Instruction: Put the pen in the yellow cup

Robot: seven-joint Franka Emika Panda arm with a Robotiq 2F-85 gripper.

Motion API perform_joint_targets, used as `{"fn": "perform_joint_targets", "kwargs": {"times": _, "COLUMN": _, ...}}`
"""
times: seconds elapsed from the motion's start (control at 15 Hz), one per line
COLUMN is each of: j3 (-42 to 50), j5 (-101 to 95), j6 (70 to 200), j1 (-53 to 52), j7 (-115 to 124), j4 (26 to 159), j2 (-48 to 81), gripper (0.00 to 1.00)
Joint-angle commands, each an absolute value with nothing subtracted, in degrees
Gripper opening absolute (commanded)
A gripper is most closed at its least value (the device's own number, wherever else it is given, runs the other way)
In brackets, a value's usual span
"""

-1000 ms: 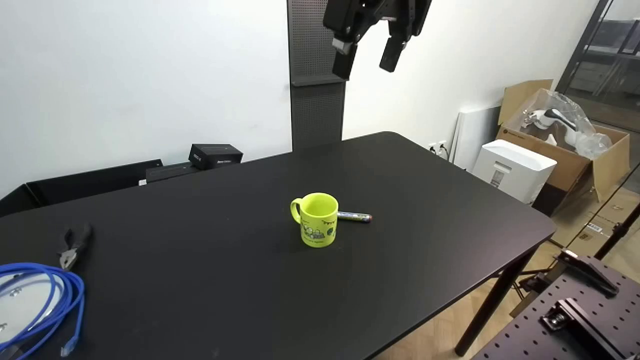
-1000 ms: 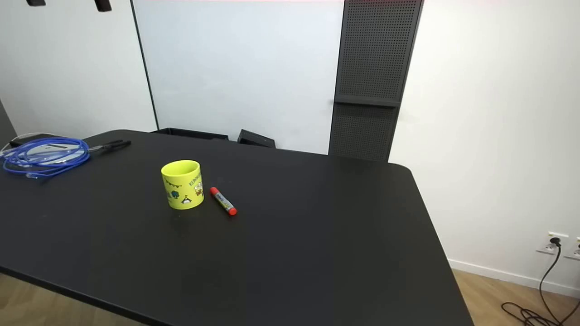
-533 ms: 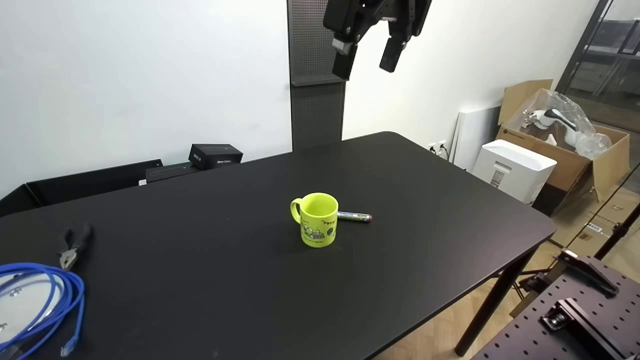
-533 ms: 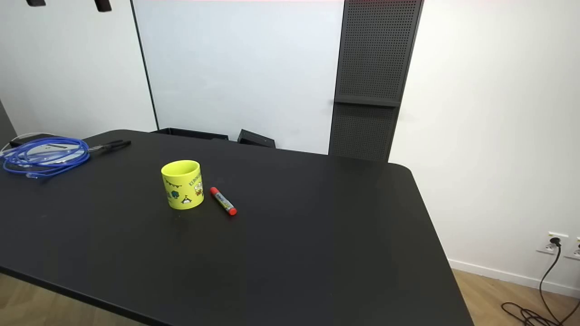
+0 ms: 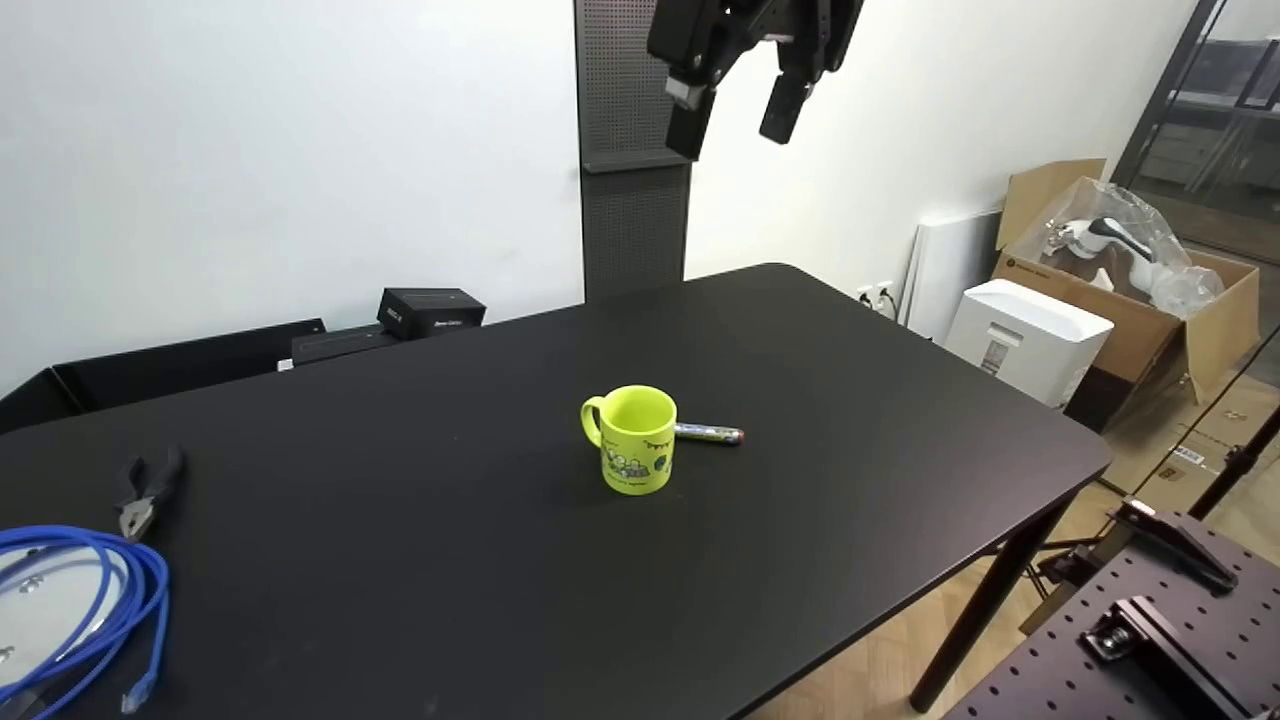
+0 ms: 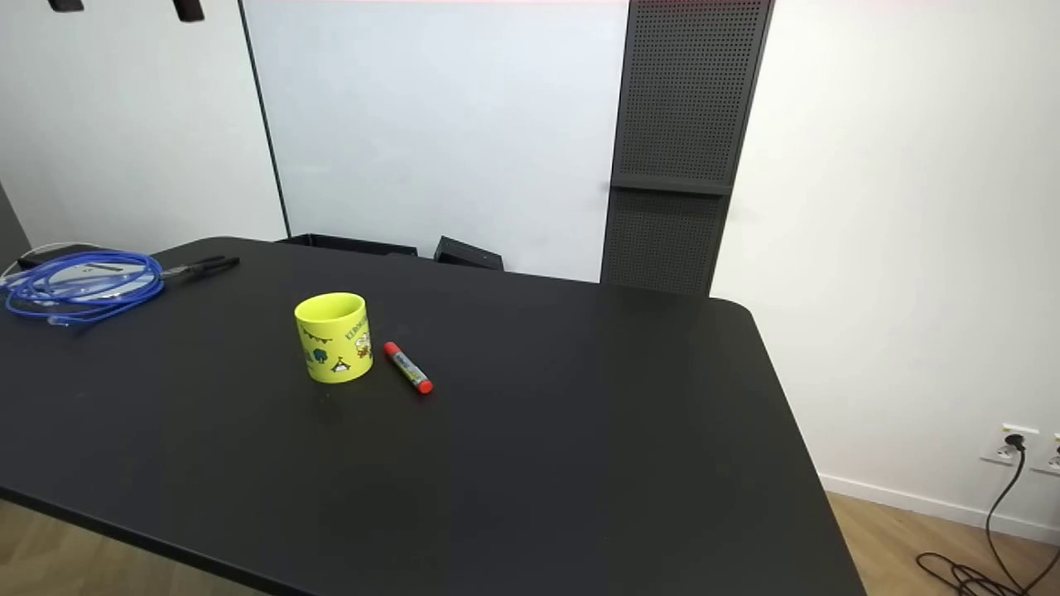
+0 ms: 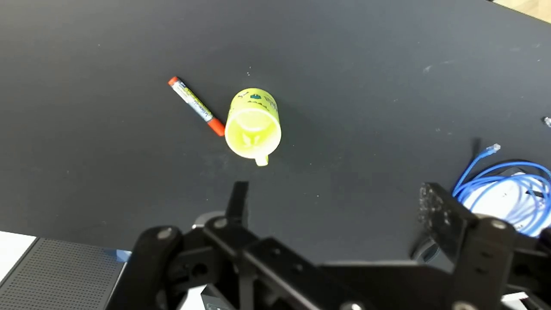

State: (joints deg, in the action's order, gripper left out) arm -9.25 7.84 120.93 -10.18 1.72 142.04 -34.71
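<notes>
The yellow cup stands upright on the black table in both exterior views; its loop handle shows in an exterior view. In the wrist view the cup is seen from above, its inside bare. The pen, a marker with red ends and a pale printed barrel, lies flat beside the cup, a small gap between them. In an exterior view the cup hides one end of the pen; the wrist view shows all of the pen. My gripper is open and empty, high above the table.
A blue coiled cable lies over a white plate on the table, with black-handled pliers beside it. Black boxes stand behind the table's far edge. A white wall with a dark perforated panel stands behind.
</notes>
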Motion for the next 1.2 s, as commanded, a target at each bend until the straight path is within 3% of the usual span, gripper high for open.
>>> {"fn": "perform_joint_targets", "kwargs": {"times": 0.0, "j3": -5.7, "j5": 1.6, "j6": 125.0, "j1": -4.4, "j7": 1.1, "j4": 142.3, "j2": -33.0, "gripper": 1.00}}
{"fn": "perform_joint_targets", "kwargs": {"times": 0.4, "j3": -0.9, "j5": -4.2, "j6": 130.9, "j1": 5.8, "j7": 4.2, "j4": 139.5, "j2": -29.7, "gripper": 1.00}}
{"fn": "perform_joint_targets", "kwargs": {"times": 0.93, "j3": -0.3, "j5": -13.5, "j6": 132.5, "j1": 6.0, "j7": -2.0, "j4": 134.9, "j2": -17.1, "gripper": 1.00}}
{"fn": "perform_joint_targets", "kwargs": {"times": 1.13, "j3": 0.3, "j5": -12.0, "j6": 131.9, "j1": 5.5, "j7": -1.3, "j4": 137.5, "j2": -19.8, "gripper": 1.00}}
